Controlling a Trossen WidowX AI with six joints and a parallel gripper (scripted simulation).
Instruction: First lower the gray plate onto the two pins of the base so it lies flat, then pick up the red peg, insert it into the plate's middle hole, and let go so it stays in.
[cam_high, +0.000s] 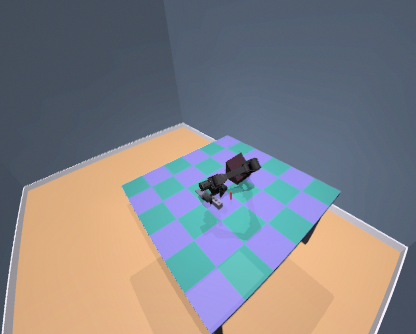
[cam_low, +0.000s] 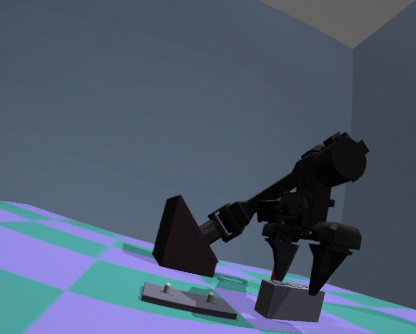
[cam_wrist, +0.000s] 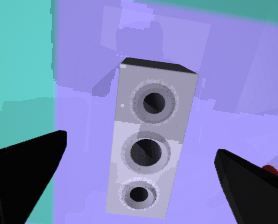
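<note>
The gray plate (cam_high: 217, 203) (cam_low: 295, 302) (cam_wrist: 175, 80) is a thick block with three holes in a row, lying on the table apart from the base. The low base (cam_high: 200, 193) (cam_low: 187, 300) has two upright pins and lies left of the plate in the exterior view. The red peg (cam_high: 231, 195) (cam_low: 273, 275) (cam_wrist: 270, 171) stands upright beyond the plate, mostly hidden by a finger in the exterior view and at the right edge of the wrist view. My gripper (cam_low: 296, 287) (cam_wrist: 142, 146) is open and empty. Its fingers point down on either side of the plate, near its top.
A dark red-brown wedge-shaped block (cam_high: 235, 167) (cam_low: 182, 245) stands beside the lower arm, behind the base in the exterior view. The checkered table (cam_high: 192, 265) has its edges well away from the parts.
</note>
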